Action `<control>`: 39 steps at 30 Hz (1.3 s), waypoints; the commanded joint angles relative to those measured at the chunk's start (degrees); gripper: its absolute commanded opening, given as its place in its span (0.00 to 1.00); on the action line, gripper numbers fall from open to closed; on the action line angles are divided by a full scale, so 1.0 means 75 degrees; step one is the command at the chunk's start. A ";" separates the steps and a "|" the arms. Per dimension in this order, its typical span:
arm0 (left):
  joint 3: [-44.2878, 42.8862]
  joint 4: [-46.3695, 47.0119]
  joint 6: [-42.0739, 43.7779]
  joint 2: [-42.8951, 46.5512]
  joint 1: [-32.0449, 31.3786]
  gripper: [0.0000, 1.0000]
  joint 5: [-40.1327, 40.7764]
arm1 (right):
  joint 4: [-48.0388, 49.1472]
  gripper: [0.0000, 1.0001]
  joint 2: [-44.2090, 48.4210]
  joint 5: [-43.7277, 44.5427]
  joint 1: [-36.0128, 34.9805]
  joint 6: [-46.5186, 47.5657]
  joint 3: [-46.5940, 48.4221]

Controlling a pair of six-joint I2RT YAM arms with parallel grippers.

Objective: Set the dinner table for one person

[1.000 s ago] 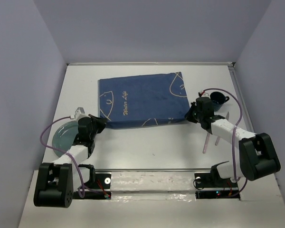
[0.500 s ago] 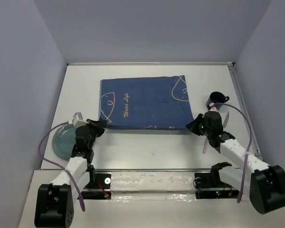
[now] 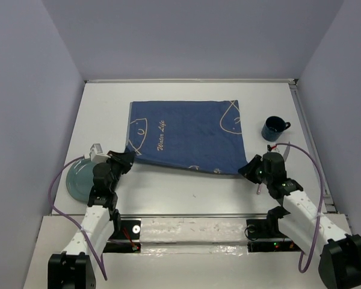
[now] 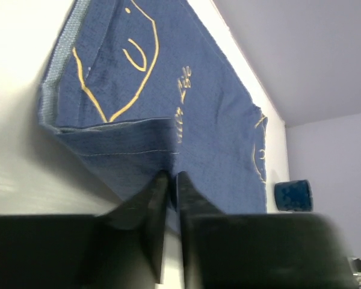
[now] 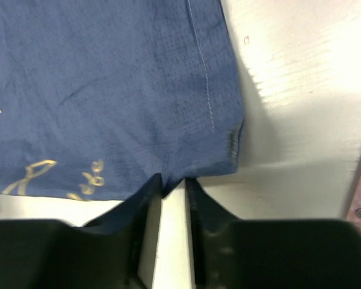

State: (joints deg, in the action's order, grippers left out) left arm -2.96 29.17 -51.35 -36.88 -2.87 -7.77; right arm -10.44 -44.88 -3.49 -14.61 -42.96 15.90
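Note:
A dark blue cloth (image 3: 183, 135) with pale line drawings lies spread on the white dinner table (image 3: 186, 192). My left gripper (image 3: 127, 158) is at its near left corner. In the left wrist view the cloth (image 4: 186, 120) rises in a flap to the gripper (image 4: 170, 176), whose jaws stand almost together on its hem. My right gripper (image 3: 245, 168) is at the near right corner. There the cloth's (image 5: 108, 90) edge just reaches the gripper (image 5: 174, 180), and white table shows through the gap between its parted jaws.
A dark blue cup (image 3: 273, 128) stands right of the cloth, also seen from the left wrist (image 4: 293, 195). A pale green plate (image 3: 78, 180) lies at the near left, beside the left arm. A pinkish utensil (image 3: 260, 188) peeks out beside the right arm.
My right arm has drawn back toward the near edge, pulling the cloth's near edge with it. The right gripper has left the cup's side, and its jaws have parted slightly.

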 commanded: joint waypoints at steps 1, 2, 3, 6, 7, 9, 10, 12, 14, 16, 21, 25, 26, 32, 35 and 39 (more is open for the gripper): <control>0.0969 0.0002 -0.0230 0.0709 0.0067 0.32 -0.0253 | -0.0283 0.35 0.0510 0.0042 0.0061 -0.0026 0.0059; 0.0992 -0.0219 -0.0254 0.0873 0.0067 0.54 -0.0288 | -0.0354 0.39 0.0581 0.0055 0.0061 0.0055 0.0141; 0.0993 -0.0360 -0.0255 0.1188 0.0067 0.65 -0.0358 | -0.0505 0.48 0.0675 0.0066 0.0061 0.0126 0.0246; 0.0771 -0.1075 -0.0150 0.1844 0.0055 0.90 -0.0347 | -0.0950 0.52 0.0804 0.0160 0.0061 0.0384 0.0878; 0.0689 -0.1239 -0.0114 0.1998 0.0055 0.99 -0.0312 | -0.0987 0.52 0.0851 0.0149 0.0061 0.0419 0.0996; 0.0350 -0.1718 0.0084 0.2361 0.0055 0.99 -0.0184 | -0.0987 0.53 0.0934 -0.0015 0.0061 0.0513 0.1277; 0.0116 -0.1942 0.0167 0.2433 0.0055 0.99 -0.0148 | -0.0976 0.53 0.0864 -0.0027 0.0061 0.0571 0.1360; -0.0317 -0.2037 0.0388 0.2504 0.0055 0.99 -0.0112 | -0.0929 0.52 0.0747 0.0054 0.0061 0.0642 0.1582; -0.0600 -0.2084 0.0553 0.2422 0.0055 0.99 -0.0136 | -0.0836 0.51 0.0595 0.0078 0.0061 0.0723 0.1711; -0.1150 -0.2166 0.0892 0.2118 0.0055 0.99 -0.0229 | -0.0742 0.50 0.0384 0.0148 0.0061 0.0794 0.1887; -0.3010 -0.2517 0.1992 0.1298 0.0043 0.99 -0.1001 | -0.0438 0.23 -0.0084 0.0184 0.0061 0.0993 0.2087; -0.4080 -0.3138 0.2790 0.1343 0.0043 0.99 -0.1167 | 0.0125 0.00 -0.0823 -0.0204 -0.0300 0.1005 0.2029; -0.4232 -0.3383 0.3175 0.1390 0.0032 0.99 -0.1167 | 0.0265 0.00 -0.0975 -0.0041 -0.0557 0.0947 0.2005; -0.5089 -0.4545 0.4433 0.1566 -0.0307 0.99 -0.0548 | 0.0992 0.00 -0.1867 0.0746 -0.1895 0.0292 0.1456; -0.4786 -0.4475 0.4527 0.1695 -0.0589 0.99 -0.0324 | 0.1134 0.00 -0.1669 0.1119 -0.1896 0.0045 0.0869; -0.4703 -0.4499 0.4574 0.1730 -0.0671 0.99 -0.0335 | 0.0877 0.00 -0.1106 0.1449 -0.1896 -0.0482 0.0353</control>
State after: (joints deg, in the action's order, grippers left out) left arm -38.94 -3.03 -20.34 -24.29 -7.11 -11.07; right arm -5.65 -56.66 2.68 -28.60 -42.35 21.06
